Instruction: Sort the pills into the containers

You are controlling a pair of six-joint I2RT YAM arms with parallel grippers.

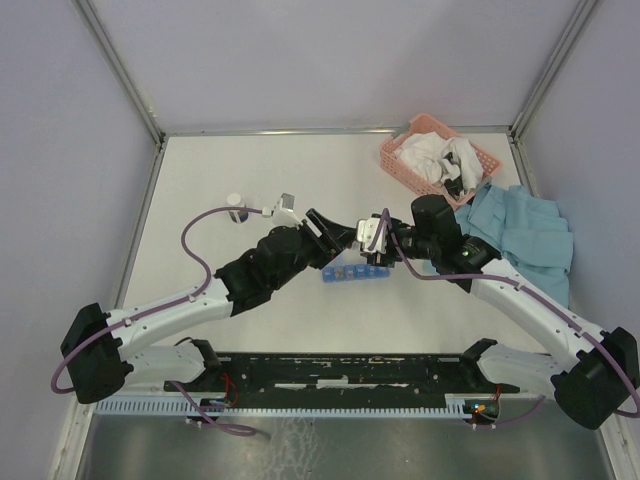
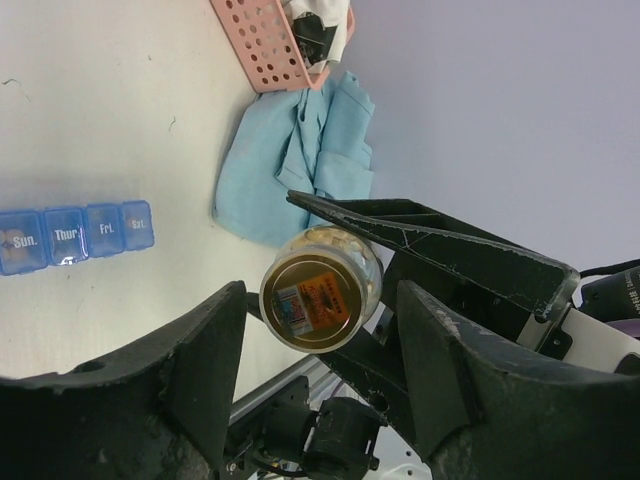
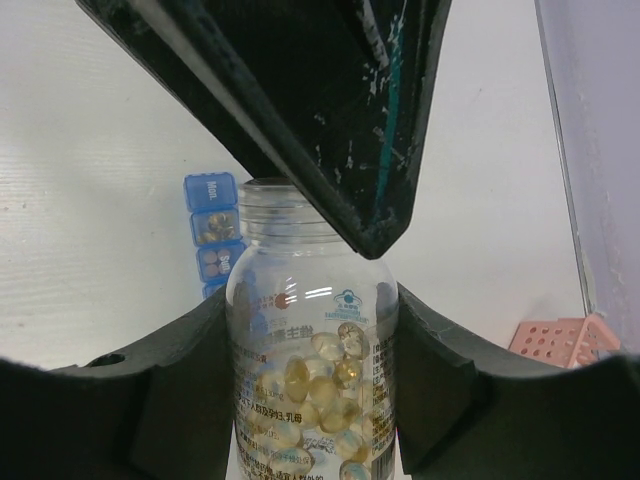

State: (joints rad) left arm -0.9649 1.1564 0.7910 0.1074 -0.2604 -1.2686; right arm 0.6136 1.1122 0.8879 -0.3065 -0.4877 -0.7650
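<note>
White tabletop (image 1: 250, 170), lilac-grey walls (image 1: 320, 60), metal corner posts (image 1: 120, 70).
Blue pill-organiser strip (image 1: 352, 272) flat mid-table, long axis left-right; right gripper (image 3: 310, 300) pinches clear bottle (image 3: 310, 400) of pills (image 3: 325, 375) beside it; left gripper (image 2: 320, 300) spread around bottle neck.

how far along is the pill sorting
Done: a few pills lie in compartments of the blue organiser beside its Mon. lid. In hand: the right tool grips the pill bottle; the left tool flanks it, apparently not touching. Left: the bottle holds many pills; Thur., Fri., Sat. lids look closed.
</note>
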